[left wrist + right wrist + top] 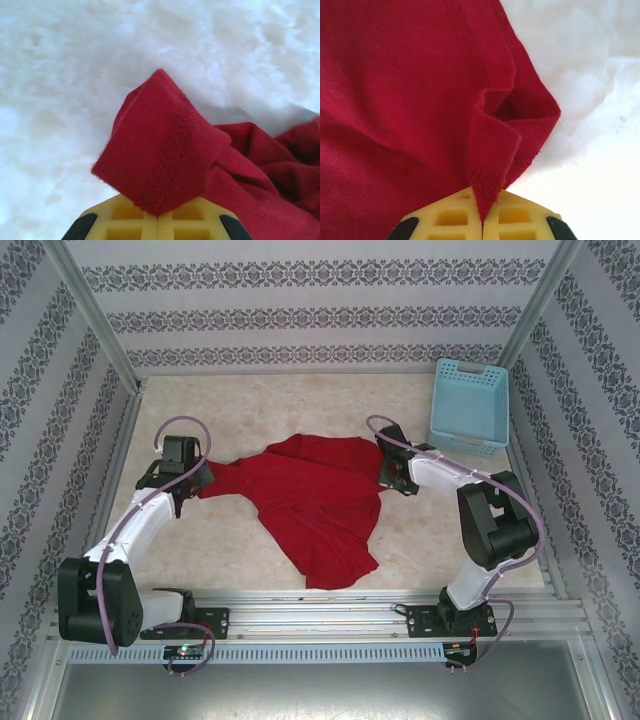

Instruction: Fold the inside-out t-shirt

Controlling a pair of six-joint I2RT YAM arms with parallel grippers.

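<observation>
Watching the inside-out t-shirt point(320, 510) sprawling rumpled across the middle of the table point(250, 410), stretching widest between the two arms and narrowing to a rounded lobe reaching toward the near rail point(300, 615). Clamping the shirt's left tip with the left gripper point(197, 486), jaws pressing together on the cloth; from the left wrist, seeing a stitched hem edge point(167, 150) folding up out of the yellow fingers point(125, 220) into a blunt peak. Pinching the right-hand edge likewise with the right gripper point(384, 476), jaws gripping a hemmed corner point(495, 165) and letting it curl into a small open pocket above the fingertips point(515, 217). Finding bare table lying beyond the far edge of the cloth, in front of the left arm, and on both sides of the near lobe. Noting the light blue basket point(470, 405) sitting in the far right corner, apart from the shirt but near the right gripper, narrowing the room on that side. Hemming the table in on three sides with patterned walls point(300, 315).
</observation>
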